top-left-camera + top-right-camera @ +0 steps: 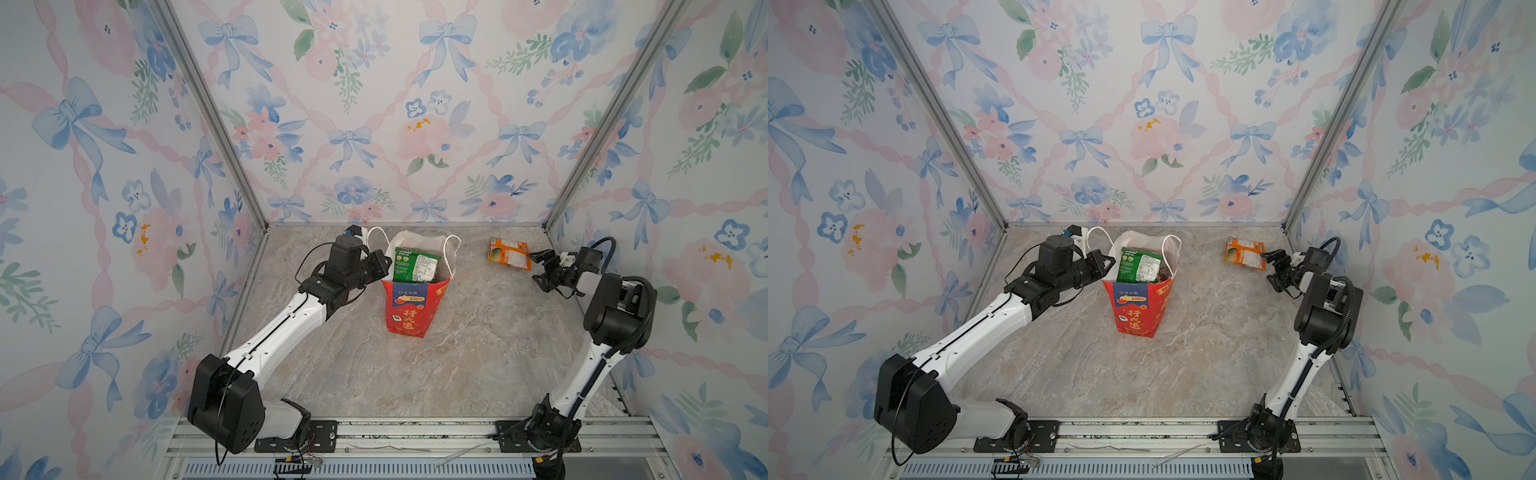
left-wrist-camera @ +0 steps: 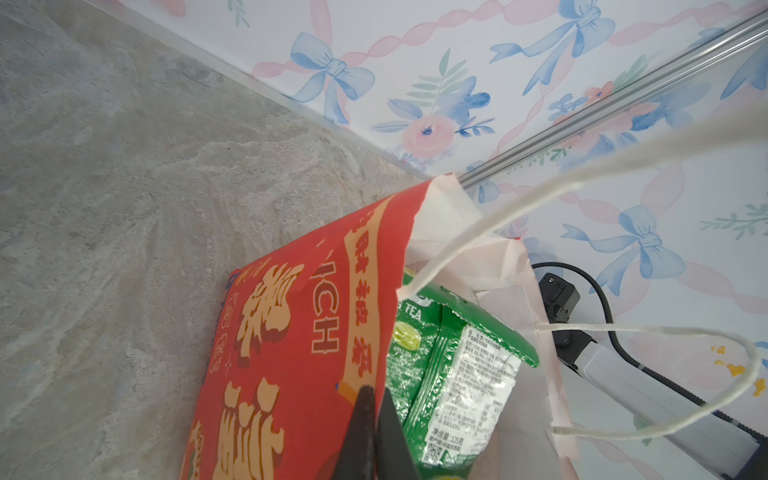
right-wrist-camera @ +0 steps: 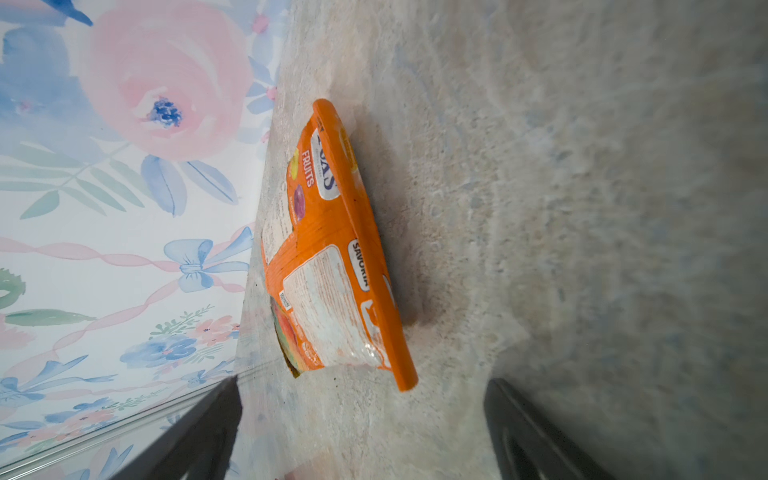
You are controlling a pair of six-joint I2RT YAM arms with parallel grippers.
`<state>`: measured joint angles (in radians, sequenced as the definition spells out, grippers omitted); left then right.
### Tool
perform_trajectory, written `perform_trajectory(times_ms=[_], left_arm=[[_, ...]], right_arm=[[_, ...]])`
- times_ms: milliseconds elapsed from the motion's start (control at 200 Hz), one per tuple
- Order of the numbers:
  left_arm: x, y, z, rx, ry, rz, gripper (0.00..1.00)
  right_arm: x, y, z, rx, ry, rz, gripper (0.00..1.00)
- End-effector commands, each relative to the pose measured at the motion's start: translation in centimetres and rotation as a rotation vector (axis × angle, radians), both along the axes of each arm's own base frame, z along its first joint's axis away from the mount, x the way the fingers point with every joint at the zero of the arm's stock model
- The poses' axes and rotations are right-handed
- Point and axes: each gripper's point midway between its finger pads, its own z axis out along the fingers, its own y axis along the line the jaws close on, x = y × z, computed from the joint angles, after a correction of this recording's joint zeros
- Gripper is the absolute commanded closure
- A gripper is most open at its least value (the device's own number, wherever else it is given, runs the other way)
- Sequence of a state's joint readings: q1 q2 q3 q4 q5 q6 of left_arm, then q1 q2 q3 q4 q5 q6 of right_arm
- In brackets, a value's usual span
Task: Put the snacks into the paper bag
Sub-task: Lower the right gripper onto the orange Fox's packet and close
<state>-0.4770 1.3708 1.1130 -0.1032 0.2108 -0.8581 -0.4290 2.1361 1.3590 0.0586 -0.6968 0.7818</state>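
Nearest you, the aluminium rail (image 1: 415, 432) carries both arm bases, and past it the marbled tabletop (image 1: 415, 374) lies bare up to the middle. There the red paper bag (image 1: 411, 311) stands upright, mouth open and white inside, with gold characters and a blue panel facing you; both top views show it (image 1: 1138, 311). A green packet (image 1: 413, 264) sticks up out of the mouth, leaning on the white inner wall, its label side showing in a top view (image 1: 1138, 264) and, printed "TEA", in the left wrist view (image 2: 457, 365). The left gripper (image 1: 386, 264) sits at the bag's left rim. In the left wrist view (image 2: 374, 411) its fingers are pressed together with the bag's (image 2: 291, 353) red side wall pinched between them. The white cord handles (image 2: 665, 332) hang loose over the opening. Off to the right and a little farther back, the right gripper (image 1: 537, 268) hangs low over the tabletop with its jaws spread wide and holding nothing; see it also in a top view (image 1: 1273, 269). In the right wrist view (image 3: 361, 436) the two dark fingers frame bare tabletop. Just beyond them the orange packet (image 3: 332, 249) lies flat, printed "FRUITS". In both top views this packet (image 1: 509, 253) (image 1: 1245, 253) is near the back right corner, just beside the upper fingertip; you cannot tell whether they touch. Behind everything stands the floral back wall (image 1: 395, 124).
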Motion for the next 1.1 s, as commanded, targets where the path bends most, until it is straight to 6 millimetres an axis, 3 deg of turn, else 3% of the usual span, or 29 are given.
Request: perform_trajectory(times_ms=[0, 520, 920, 1095], left_arm=[[0.5, -0.7, 3.0, -0.048, -0.07, -0.024, 1.0], [0.1, -0.3, 2.6, -0.04, -0.067, -0.013, 1.0], [0.0, 0.0, 2.5, -0.037, -0.069, -0.005, 1.0], [0.0, 0.2, 2.5, -0.038, -0.07, -0.003, 1.0]], right_arm=[[0.7, 1.3, -1.2, 0.002, 0.03, 0.034, 0.06], [1.7, 2.6, -3.1, 0.022, 0.05, 0.046, 0.08], [2.4, 2.9, -4.2, 0.047, 0.047, 0.036, 0.19], [2.4, 2.9, -4.3, 0.054, 0.038, 0.037, 0.29]])
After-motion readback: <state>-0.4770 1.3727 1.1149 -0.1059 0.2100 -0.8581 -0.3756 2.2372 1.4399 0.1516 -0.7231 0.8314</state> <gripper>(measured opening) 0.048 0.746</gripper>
